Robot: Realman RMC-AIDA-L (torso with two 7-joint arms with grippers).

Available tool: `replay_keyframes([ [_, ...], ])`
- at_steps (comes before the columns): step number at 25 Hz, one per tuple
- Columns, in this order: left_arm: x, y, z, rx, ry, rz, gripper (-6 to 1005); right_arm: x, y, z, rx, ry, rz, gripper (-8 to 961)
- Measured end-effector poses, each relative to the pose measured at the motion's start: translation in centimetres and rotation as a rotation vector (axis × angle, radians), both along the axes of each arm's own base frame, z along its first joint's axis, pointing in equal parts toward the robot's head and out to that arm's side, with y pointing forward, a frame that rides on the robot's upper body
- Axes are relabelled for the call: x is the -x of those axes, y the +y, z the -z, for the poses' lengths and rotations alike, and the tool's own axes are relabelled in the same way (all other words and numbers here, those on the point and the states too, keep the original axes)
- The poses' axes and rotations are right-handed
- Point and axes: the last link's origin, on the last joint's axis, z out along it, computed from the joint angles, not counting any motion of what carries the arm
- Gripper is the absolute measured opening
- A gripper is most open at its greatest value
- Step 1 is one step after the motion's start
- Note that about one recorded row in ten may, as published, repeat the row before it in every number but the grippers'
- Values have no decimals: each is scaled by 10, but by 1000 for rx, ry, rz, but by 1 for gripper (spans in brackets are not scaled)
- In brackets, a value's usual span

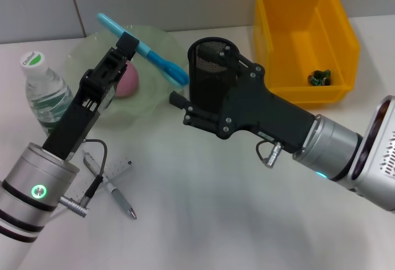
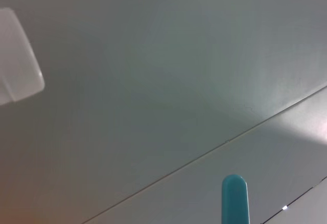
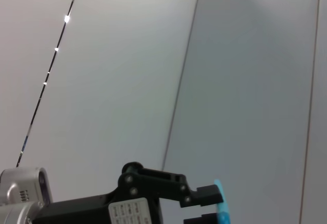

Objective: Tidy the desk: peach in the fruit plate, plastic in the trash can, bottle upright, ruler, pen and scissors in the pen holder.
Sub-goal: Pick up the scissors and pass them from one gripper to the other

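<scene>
Desk [image 1: 203, 214] tidying under way: the right gripper [image 1: 180, 111] is open and empty, lifted beside the trash can [image 1: 303, 36]. Over the fruit plate [image 1: 154, 42] and its peach [image 1: 128, 80], the left gripper [image 1: 131, 43] pinches the scissors [image 1: 143, 49] aloft; bottle [image 1: 43, 91] upright, ruler [image 1: 111, 174] flat

Light-blue scissors [image 1: 143, 49] held aloft above the green fruit plate [image 1: 157, 42] holding the pink peach [image 1: 129, 81]; bottle [image 1: 43, 94] upright, ruler [image 1: 114, 172] flat on the table [image 1: 203, 208].
</scene>
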Motion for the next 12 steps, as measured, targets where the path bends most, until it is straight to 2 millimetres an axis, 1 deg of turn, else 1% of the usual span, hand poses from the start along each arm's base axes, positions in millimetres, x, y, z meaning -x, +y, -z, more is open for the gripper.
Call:
replay_keyframes([
  [3,0,0,0,1,-7,-5,272,4,-1,3,-14,-8,-11,817],
  [12,1,-3,1,10,-26,-16,279,10,4,7,-45,-1,8,777],
])
